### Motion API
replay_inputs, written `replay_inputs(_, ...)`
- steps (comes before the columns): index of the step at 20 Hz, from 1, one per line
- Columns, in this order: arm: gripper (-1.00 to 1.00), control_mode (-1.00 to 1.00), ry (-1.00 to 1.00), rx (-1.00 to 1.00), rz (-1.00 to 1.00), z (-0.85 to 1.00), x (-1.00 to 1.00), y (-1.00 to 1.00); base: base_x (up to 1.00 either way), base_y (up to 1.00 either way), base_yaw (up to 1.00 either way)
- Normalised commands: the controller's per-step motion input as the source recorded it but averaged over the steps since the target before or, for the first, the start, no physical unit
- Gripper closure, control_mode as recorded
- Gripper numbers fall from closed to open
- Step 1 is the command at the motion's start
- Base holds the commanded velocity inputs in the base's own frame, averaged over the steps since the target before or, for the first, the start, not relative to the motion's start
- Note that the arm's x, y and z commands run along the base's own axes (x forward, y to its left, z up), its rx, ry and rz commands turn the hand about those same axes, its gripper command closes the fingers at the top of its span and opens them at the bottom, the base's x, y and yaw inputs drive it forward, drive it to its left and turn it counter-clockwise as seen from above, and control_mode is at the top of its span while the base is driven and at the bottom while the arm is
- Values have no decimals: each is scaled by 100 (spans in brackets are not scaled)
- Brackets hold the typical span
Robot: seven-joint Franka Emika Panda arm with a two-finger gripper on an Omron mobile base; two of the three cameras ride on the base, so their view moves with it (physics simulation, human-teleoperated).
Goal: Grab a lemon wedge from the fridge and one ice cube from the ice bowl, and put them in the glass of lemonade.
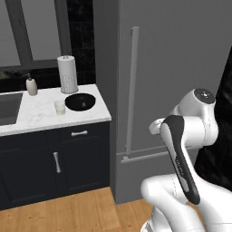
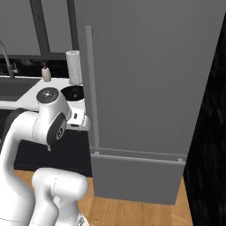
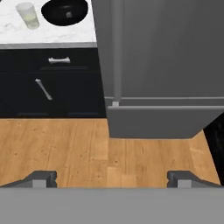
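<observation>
The gripper has its two finger tips spread as wide apart as they go, with nothing between them and nothing touching them; it hangs in front of the fridge, looking down at the wooden floor at the fridge's foot. The fridge is one tall grey cabinet, shut, with one long bar handle whose long axis runs straight up and down near the door's left edge, above a lower drawer front. To the left of the fridge lies a white marble counter on dark drawer cabinets. On it, counted: one ice bowl, round and black, near the fridge side; one glass of lemonade, upright, just left of the bowl and apart from it; one paper-towel roll, standing behind the bowl; one soap dispenser bottle, further left, beside one dark sink. What the bowl holds is too small to tell.
</observation>
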Motion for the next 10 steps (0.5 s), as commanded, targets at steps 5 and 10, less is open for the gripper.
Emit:
replay_inputs(5,-100,-100,-9,0,0,36,25,0,0,0,0)
replay_inputs(10,-100,-100,-3,0,0,42,11,0,0,0,0)
